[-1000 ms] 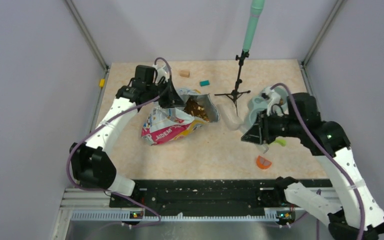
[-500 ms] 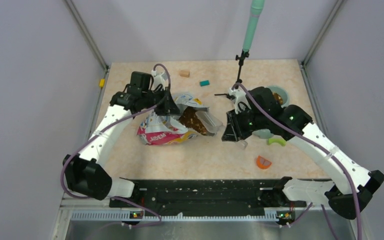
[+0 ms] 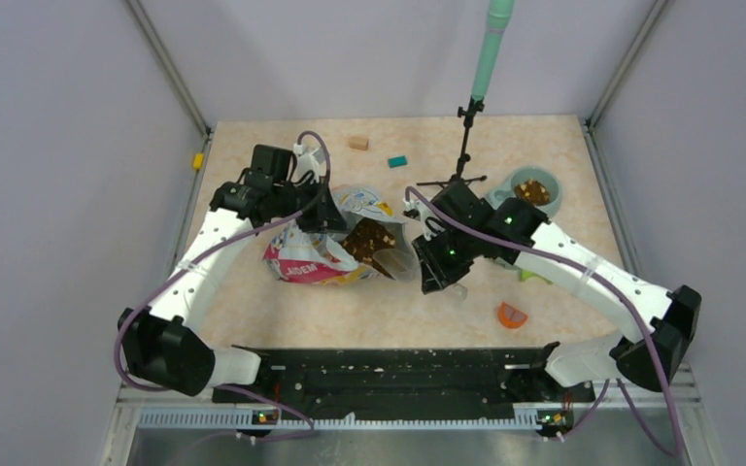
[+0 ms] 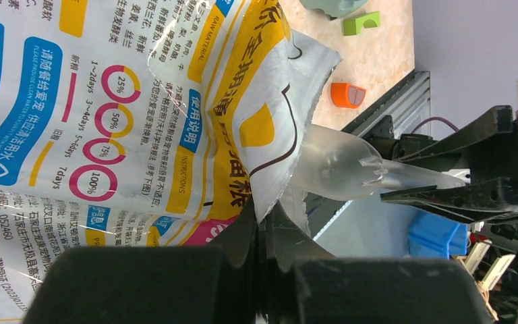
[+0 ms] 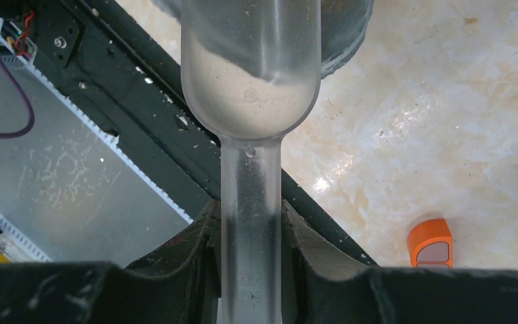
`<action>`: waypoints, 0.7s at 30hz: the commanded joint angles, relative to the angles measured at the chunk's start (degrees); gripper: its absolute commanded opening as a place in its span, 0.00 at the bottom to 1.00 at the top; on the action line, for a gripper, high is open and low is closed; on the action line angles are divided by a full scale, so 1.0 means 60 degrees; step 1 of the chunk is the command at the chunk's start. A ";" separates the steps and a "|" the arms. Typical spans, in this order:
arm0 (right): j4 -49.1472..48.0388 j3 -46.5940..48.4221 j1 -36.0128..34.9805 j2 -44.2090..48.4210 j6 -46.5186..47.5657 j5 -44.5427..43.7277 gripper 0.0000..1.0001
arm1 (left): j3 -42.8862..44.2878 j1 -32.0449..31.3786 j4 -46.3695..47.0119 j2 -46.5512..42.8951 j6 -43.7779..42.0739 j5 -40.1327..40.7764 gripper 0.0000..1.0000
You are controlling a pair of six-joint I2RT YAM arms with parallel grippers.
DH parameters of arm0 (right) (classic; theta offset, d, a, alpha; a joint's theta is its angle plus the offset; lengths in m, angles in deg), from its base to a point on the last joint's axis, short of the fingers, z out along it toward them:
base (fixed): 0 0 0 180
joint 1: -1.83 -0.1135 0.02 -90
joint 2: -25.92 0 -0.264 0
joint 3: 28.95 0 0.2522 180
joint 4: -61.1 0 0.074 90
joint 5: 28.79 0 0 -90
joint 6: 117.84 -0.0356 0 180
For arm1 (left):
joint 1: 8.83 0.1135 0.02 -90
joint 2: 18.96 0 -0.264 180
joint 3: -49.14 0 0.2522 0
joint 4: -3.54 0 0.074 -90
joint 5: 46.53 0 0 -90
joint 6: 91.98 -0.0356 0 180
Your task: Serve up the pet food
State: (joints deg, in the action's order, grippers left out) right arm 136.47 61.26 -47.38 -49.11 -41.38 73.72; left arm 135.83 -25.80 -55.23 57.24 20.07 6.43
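The pet food bag [image 3: 311,257] lies on its side at mid-table, and brown kibble [image 3: 367,238] shows in its open mouth. My left gripper [image 3: 326,212] is shut on the bag's torn top edge and holds the mouth open; in the left wrist view the left gripper [image 4: 267,226] pinches that edge of the bag [image 4: 141,101]. My right gripper [image 3: 434,266] is shut on the handle of a clear plastic scoop [image 3: 406,264], right at the bag's mouth. The scoop [image 5: 249,74] looks empty. A grey-green bowl [image 3: 548,199] at the back right holds some kibble [image 3: 534,191].
A tripod stand [image 3: 464,160] with a green pole stands behind the right gripper. A tan wooden block [image 3: 357,143], a teal block [image 3: 397,161] and a yellow block [image 3: 197,160] lie at the back. An orange piece [image 3: 512,315] and a green piece [image 3: 536,278] lie at the front right.
My right arm has swung left from the bowl to the bag's mouth, carrying the scoop. My left gripper has shifted slightly while still holding the bag's edge.
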 commanded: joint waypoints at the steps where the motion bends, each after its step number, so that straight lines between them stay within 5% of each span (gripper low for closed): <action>1: -0.0349 0.0762 -0.0191 -0.0606 -0.0505 -0.0844 0.00 | 0.0539 0.0005 -0.0436 -0.0601 -0.0086 -0.0113 0.00; 6: 0.0455 0.1683 -0.0201 -0.2114 -0.1270 -0.1195 0.00 | 0.0295 -0.0168 -0.0290 -0.0779 0.0237 -0.0116 0.00; 21: -0.1743 0.2608 -0.0468 -0.5319 -0.1149 -0.2407 0.00 | 0.0063 -0.0350 0.0338 -0.1721 0.0603 0.0415 0.00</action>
State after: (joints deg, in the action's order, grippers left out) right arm 131.73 72.87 -49.89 -74.83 -47.87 64.34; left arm 134.72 -27.57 -56.41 52.76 22.08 11.65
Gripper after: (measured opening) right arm 0.291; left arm 0.011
